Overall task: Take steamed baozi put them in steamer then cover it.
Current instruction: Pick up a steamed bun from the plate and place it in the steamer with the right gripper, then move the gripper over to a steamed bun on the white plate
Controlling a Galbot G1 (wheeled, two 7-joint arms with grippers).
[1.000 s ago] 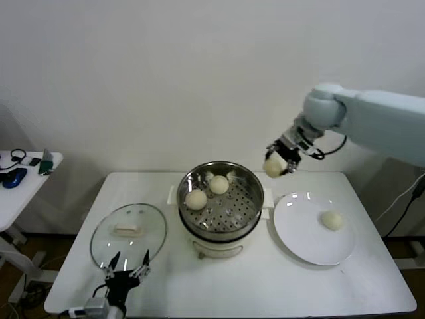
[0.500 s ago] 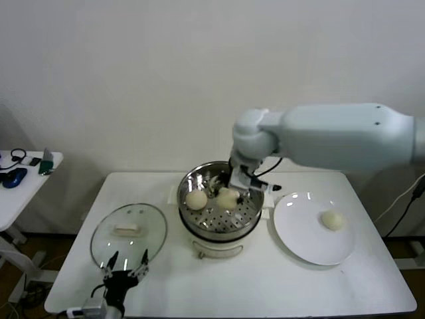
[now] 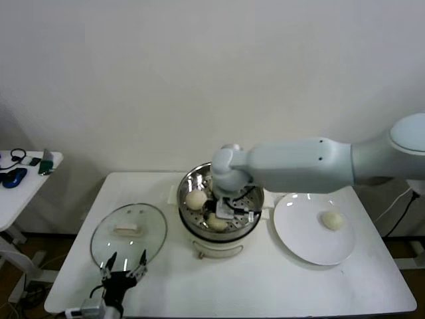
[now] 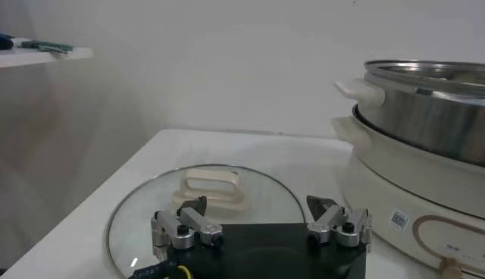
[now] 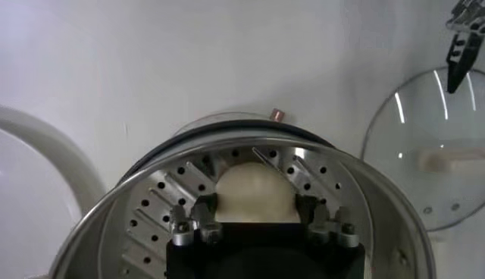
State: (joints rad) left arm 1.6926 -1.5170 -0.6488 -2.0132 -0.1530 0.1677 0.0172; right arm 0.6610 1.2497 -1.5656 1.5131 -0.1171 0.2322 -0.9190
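The steel steamer (image 3: 247, 201) sits on its cream pot (image 3: 216, 246) at mid table. My right gripper (image 3: 223, 212) reaches down into it, shut on a baozi (image 3: 216, 222) near the basket's front. In the right wrist view the gripper (image 5: 256, 208) clasps this baozi (image 5: 255, 188) just over the perforated floor (image 5: 155, 205). A second baozi (image 3: 196, 198) lies at the basket's left. Another baozi (image 3: 332, 220) lies on the white plate (image 3: 302, 236). The glass cover (image 3: 106, 234) lies flat on the table, left of the pot. My left gripper (image 3: 123, 268) is open, parked just before it.
The left wrist view shows the cover (image 4: 136, 220) with its cream handle (image 4: 209, 188) ahead of my open left gripper (image 4: 258, 216), and the steamer (image 4: 424, 106) beside it. A small side table (image 3: 23, 174) with clutter stands far left. My right arm (image 3: 299, 166) spans over the steamer's right side.
My right arm has swung left from beside the plate, carrying the baozi over the steamer and down into the front of the basket. The left arm has not moved.
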